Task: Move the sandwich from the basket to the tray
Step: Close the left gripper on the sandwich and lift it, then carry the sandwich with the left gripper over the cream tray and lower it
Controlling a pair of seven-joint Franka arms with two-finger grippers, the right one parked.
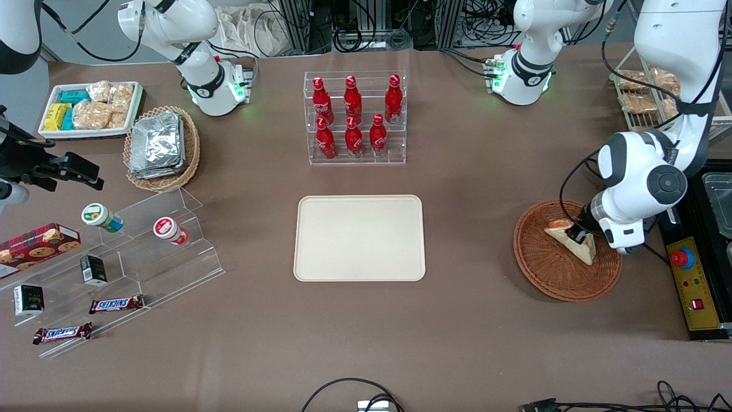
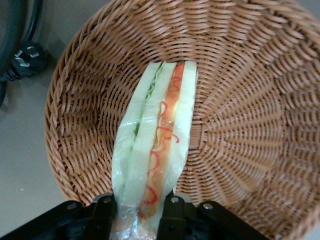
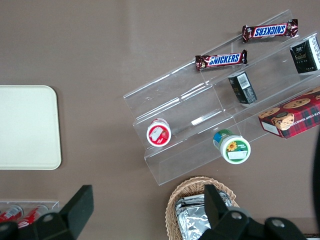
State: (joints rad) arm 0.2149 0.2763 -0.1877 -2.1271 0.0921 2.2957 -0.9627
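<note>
Claw (image 2: pixel 138 210): down in the basket (image 1: pixel 549 274), fingers clamped on the sandwich (image 2: pixel 155 160).
Tray (image 1: pixel 359 238): bare, mid-table.

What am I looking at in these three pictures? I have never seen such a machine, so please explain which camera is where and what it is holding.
These are two white robot arms on a brown table. The wide picture looks at them from the front; the other two come from cameras on the arms' wrists. The working arm's gripper is down in the round wicker basket, its two black fingers closed on one end of a wrapped triangular sandwich. The sandwich is meant to go on the cream tray, which lies at the middle of the table. Also there: red bottles in a clear rack, and snacks and chocolate bars toward the parked arm's end.
</note>
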